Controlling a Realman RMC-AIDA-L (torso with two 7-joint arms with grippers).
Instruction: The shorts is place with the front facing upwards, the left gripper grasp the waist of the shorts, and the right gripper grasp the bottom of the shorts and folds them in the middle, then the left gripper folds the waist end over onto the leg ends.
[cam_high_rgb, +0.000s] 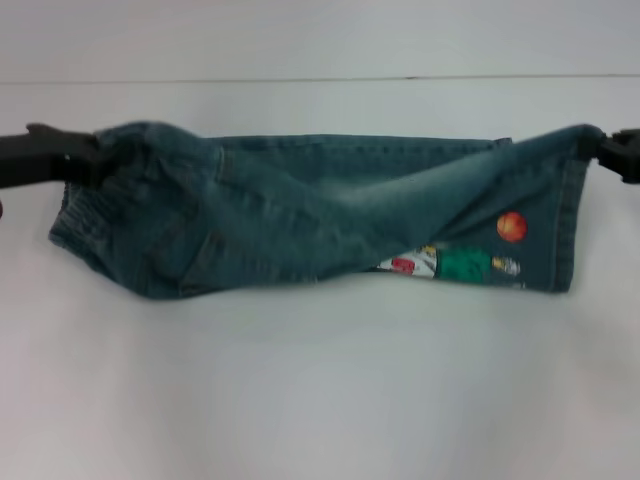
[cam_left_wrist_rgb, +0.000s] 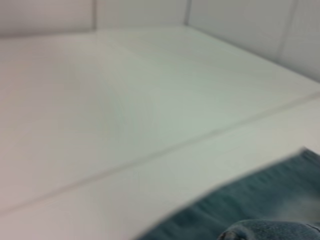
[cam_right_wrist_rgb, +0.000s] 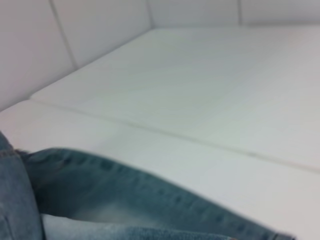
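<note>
The blue-green denim shorts (cam_high_rgb: 300, 215) stretch sideways across the white table, partly folded lengthwise with their held edge sagging between my grippers. The gathered waist (cam_high_rgb: 78, 228) is at the left, where my left gripper (cam_high_rgb: 88, 157) is shut on a bunched corner of it. The leg hems (cam_high_rgb: 573, 225) are at the right, and my right gripper (cam_high_rgb: 604, 147) is shut on their top corner. The cartoon print (cam_high_rgb: 450, 264) and an orange ball (cam_high_rgb: 511, 227) show near the hems. Denim fills the lower edge of the left wrist view (cam_left_wrist_rgb: 260, 205) and of the right wrist view (cam_right_wrist_rgb: 110, 200); neither shows fingers.
The white table (cam_high_rgb: 320, 390) runs in front of the shorts and behind them to a seam line (cam_high_rgb: 320, 79). White panelled walls (cam_right_wrist_rgb: 30, 45) stand beyond the table in the wrist views.
</note>
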